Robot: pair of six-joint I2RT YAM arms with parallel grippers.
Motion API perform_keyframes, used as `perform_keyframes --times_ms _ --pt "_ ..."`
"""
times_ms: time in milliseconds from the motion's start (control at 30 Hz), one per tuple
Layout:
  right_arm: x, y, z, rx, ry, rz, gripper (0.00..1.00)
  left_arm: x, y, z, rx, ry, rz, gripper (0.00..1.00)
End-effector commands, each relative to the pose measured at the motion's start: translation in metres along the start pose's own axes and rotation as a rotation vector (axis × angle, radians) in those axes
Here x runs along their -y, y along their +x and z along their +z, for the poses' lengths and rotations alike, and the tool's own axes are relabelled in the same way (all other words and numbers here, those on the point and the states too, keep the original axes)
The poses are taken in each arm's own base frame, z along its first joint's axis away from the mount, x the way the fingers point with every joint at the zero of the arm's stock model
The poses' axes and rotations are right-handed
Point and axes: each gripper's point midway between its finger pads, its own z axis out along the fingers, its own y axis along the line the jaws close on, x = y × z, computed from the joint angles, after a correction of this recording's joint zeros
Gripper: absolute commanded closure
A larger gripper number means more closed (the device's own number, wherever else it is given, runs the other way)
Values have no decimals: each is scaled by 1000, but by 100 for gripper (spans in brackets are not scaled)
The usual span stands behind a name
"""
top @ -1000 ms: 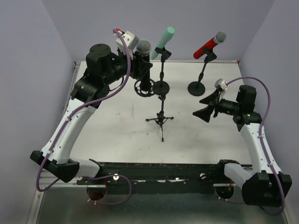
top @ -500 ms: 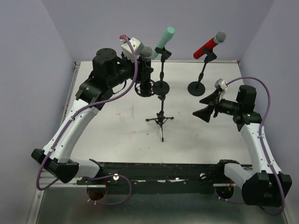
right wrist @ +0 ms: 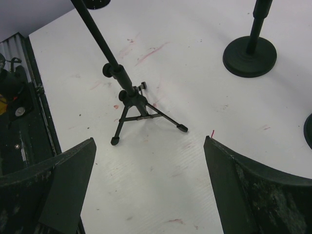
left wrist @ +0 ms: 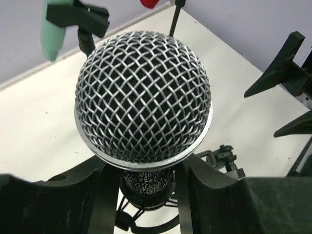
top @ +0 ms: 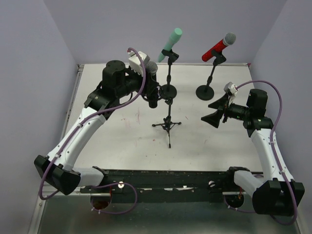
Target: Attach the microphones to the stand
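Worktop [top: 112, 131]: white, scuffed with faint reddish marks.

Left hand [top: 152, 91]: reaches toward the far edge, left of the middle. It is clenched on the body of the black microphone [left wrist: 143, 97], mesh head up.

Right hand [top: 217, 111]: hovers near the right edge, fingers spread wide, grasping nothing.

Tripod stand [top: 168, 124]: mid-worktop. Its ring-shaped holder is already around the held microphone's handle.

Mint-green microphone [top: 170, 43] and red microphone [top: 219, 47]: already clipped on the round-base stands [top: 205, 91] by the far edge.

We judge the step in hand to be seating the black one in the tripod's holder. Keep the handle lined up with the holder and press in slowly. Consider bracing the pole with the free hand, since the light tripod may tip.

We can read no brand, label or writing on any item.
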Motion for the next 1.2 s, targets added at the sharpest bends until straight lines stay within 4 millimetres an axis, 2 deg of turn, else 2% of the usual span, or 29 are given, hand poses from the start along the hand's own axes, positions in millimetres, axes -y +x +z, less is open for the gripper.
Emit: perform_keyframes --times_ms 0,67,167,367,500,733,833,867,900,967,1067,1167 --pt "-1 1 -1 -7 2 -7 1 7 69 -9 -198 54 -257 100" --pt "-2 1 0 -7 -1 -8 1 8 66 -11 -178 67 -287 100" --pt "-2 1 -1 -7 -1 -11 0 10 71 -10 -177 82 -287 100" --pt "-1 1 -1 -8 1 -9 0 3 103 -8 -228 66 -242 100" --pt "-1 0 -1 -8 1 -11 0 0 117 -6 -266 43 -212 100" --pt "0 2 0 -10 3 -9 0 -5 126 -3 -305 -4 -161 100" --pt "-1 2 -1 -10 3 -13 0 -4 120 -5 -291 -9 -169 98" --pt "-1 2 0 -10 0 -13 1 -4 116 -7 -282 -15 -182 88" --pt "-1 2 0 -10 0 -10 0 -5 109 -9 -265 -38 -192 69" --pt "-1 2 0 -10 -1 -13 0 -4 91 -14 -219 -49 -197 43" --pt "-1 2 0 -10 0 -13 0 -1 59 -23 -126 -57 -195 19" --pt "-1 2 0 -11 0 -15 0 3 28 -35 -33 -59 -174 12"
